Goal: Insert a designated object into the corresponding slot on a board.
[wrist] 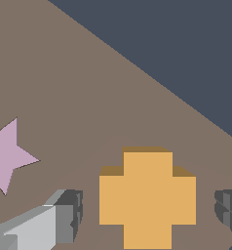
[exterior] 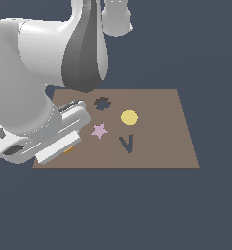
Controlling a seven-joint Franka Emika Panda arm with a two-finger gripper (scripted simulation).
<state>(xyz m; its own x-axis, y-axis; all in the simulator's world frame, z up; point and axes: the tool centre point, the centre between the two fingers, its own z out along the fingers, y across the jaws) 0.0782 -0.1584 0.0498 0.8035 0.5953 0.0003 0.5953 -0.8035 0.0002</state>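
The orange cross-shaped piece (wrist: 147, 197) lies flat on the brown board (wrist: 64, 73). In the wrist view it sits between my two fingers (wrist: 64, 222), which stand apart on either side without touching it. My gripper (wrist: 147, 215) is open and low over the board's near left corner in the exterior view (exterior: 67, 146), where only a sliver of the orange piece (exterior: 68, 150) shows under the hand. The lobed dark slot (exterior: 102, 103) lies at the board's far side, apart from the gripper.
A pink star (exterior: 99, 130) lies near the board's (exterior: 166, 146) middle, beside the gripper; it also shows in the wrist view (wrist: 8, 156). A yellow disc (exterior: 129, 117) and a dark V-shaped cutout (exterior: 126, 143) lie to the exterior view's right. The arm's bulk hides the board's left edge.
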